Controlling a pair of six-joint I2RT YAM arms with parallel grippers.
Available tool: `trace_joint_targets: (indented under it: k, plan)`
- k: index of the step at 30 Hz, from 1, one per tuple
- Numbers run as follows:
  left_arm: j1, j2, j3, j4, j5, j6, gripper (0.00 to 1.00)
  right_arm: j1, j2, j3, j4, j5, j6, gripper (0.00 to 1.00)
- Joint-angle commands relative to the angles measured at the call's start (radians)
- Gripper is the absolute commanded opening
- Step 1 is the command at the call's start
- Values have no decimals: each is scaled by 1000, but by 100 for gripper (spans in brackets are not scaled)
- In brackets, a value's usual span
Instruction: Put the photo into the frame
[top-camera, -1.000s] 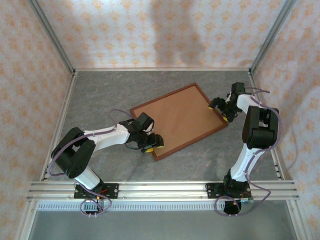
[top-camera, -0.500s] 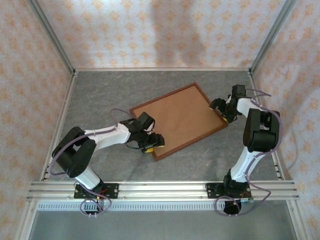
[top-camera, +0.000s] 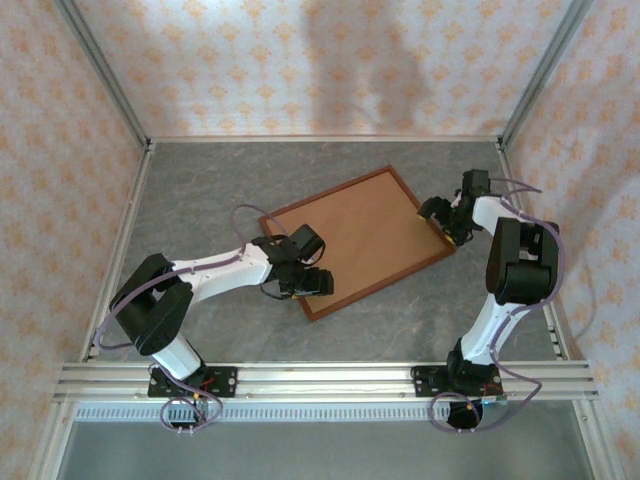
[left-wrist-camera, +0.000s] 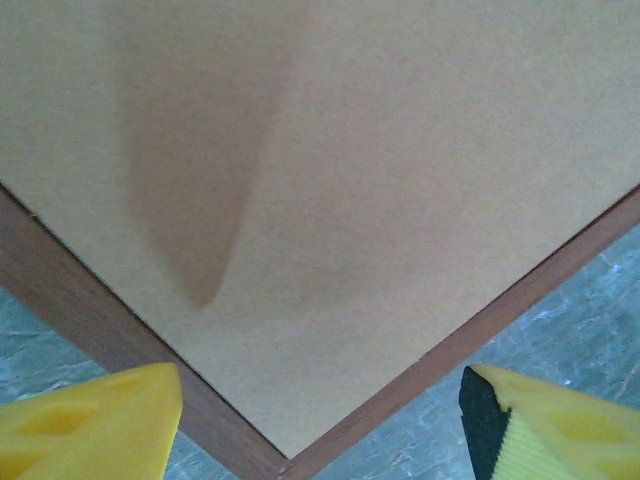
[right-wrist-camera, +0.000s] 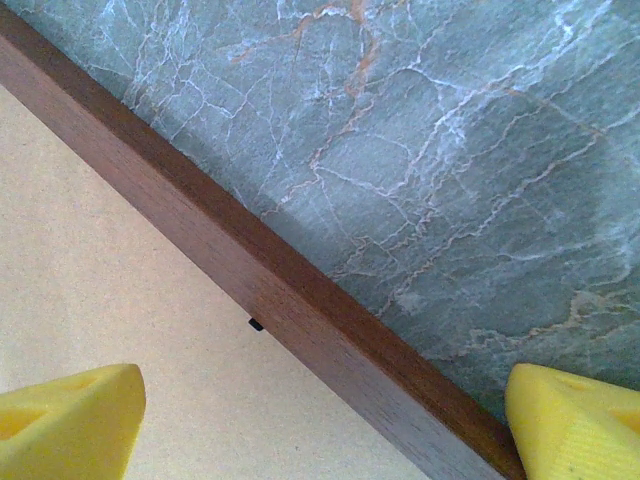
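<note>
Top external, frame: the frame (top-camera: 335, 190) is thin, dark reddish-brown moulding, lying flat and askew on the grey marbled counter (top-camera: 220, 190), one corner toward the arms.
Top external, filling: a plain brown backing board (top-camera: 365, 235) fills it edge to edge.
Top external, left tool: the left tool (top-camera: 310, 283) sits over the near corner.
Top external, right tool: the right tool (top-camera: 447, 225) is at the right-hand edge, near the right corner.
Left wrist, frame: two mouldings (left-wrist-camera: 60, 290) meet in a mitred corner low in the view, with the matt tan board (left-wrist-camera: 380, 180) above and the counter (left-wrist-camera: 590, 300) outside.
Left wrist, tool: the left tool (left-wrist-camera: 320, 430) has its yellow fingers (left-wrist-camera: 90, 425) well apart, one on each side of that corner.
Right wrist, frame: the wood-grained moulding (right-wrist-camera: 230, 260) runs diagonally between the board (right-wrist-camera: 100, 250) and the veined counter (right-wrist-camera: 450, 150); a small dark speck sits at its inner edge.
Right wrist, tool: the right tool (right-wrist-camera: 320, 425) is spread wide, one finger over the board and one over the counter, with the moulding between them.
</note>
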Motion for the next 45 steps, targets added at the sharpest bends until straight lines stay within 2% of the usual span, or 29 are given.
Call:
trace_joint_targets:
  k: [1, 26, 35, 45]
  plan:
    - [-3, -33, 19, -64, -65, 28, 74, 44, 6, -25, -99, -63, 21, 93]
    - [-2, 63, -13, 98, 3, -16, 74, 46, 16, -55, -73, -84, 25, 92]
    - [9, 3, -38, 169, 18, -46, 74, 47, 10, -63, -66, -82, 30, 92]
    - [98, -109, -89, 179, -43, -60, 75, 46, 10, -57, -72, -70, 24, 92]
